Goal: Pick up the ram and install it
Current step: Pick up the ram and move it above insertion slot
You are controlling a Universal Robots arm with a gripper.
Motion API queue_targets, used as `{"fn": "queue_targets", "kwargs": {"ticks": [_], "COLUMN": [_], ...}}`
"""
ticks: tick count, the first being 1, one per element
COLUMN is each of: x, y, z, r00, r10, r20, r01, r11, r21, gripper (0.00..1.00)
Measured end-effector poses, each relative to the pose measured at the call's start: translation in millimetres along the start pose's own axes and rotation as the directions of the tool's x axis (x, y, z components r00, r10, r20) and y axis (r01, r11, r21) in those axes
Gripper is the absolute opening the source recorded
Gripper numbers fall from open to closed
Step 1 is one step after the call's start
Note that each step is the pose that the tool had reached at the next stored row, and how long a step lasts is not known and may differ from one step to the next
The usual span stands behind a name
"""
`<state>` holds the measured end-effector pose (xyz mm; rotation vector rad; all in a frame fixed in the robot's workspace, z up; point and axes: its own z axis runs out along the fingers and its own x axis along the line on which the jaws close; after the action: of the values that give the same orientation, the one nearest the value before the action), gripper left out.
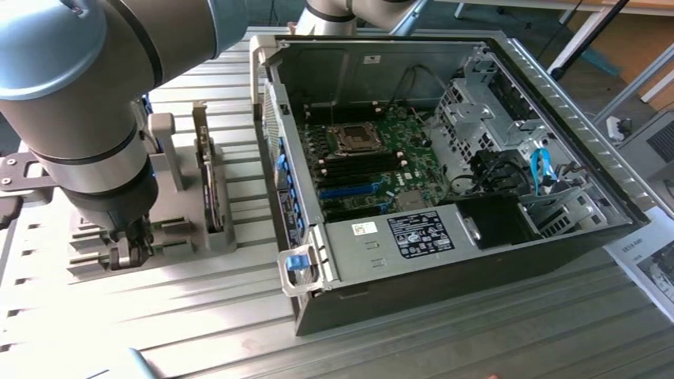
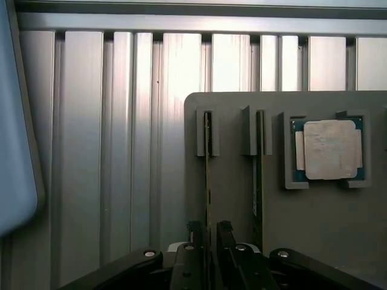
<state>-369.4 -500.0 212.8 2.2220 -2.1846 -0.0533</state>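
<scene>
The ram (image 2: pixel 207 175) stands on edge in a grey holder (image 2: pixel 233 193) on the counter (image 2: pixel 109 151). The jaws are apart, one on each side of the ram's middle, not visibly clamped on it. A second stick (image 2: pixel 258 169) stands just beside the ram, with a processor (image 2: pixel 329 150) past that. The open case (image 1: pixel 421 260) lies well apart. I judge this the pick step. The grasp calls for a square squeeze on the flat faces, clear of the second stick.
</scene>
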Motion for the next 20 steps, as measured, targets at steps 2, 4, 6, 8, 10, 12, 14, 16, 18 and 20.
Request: {"fn": "queue_targets", "kwargs": {"ticks": [2,4,6,8,10,12,14,16,18,20], "x": [0.0,0.0,0.0,0.0,0.0,0.0,-0.1,0.0,0.0,-0.1], "y": [0.0,0.0,0.0,0.0,0.0,-0.1,-0.1,0.0,0.0,-1.3], "z": [0.4,0.6,0.6,0.6,0.6,0.6,0.7,0.6,0.6,0.5], "r00": [1.0,1.0,1.0,1.0,1.0,1.0,1.0,1.0,1.0,1.0], "r10": [0.0,0.0,0.0,0.0,0.0,0.0,0.0,0.0,0.0,0.0], "r20": [-0.0001,0.0,0.0,0.0,0.0,-0.0011,-0.0061,-0.0095,-0.0095,-0.0096], "r01": [0.0,0.0,0.0,0.0,0.0,0.0,0.0,0.0,0.0,0.0], "r11": [1.0,1.0,1.0,1.0,1.0,1.0,1.0,1.0,1.0,1.0], "r21": [-0.0001,0.0,0.0001,0.0,0.0,0.0002,0.0005,0.0002,0.0003,0.0002], "gripper": [0.24,0.24,0.24,0.24,0.24,0.24,0.24,0.24,0.24,0.24]}}
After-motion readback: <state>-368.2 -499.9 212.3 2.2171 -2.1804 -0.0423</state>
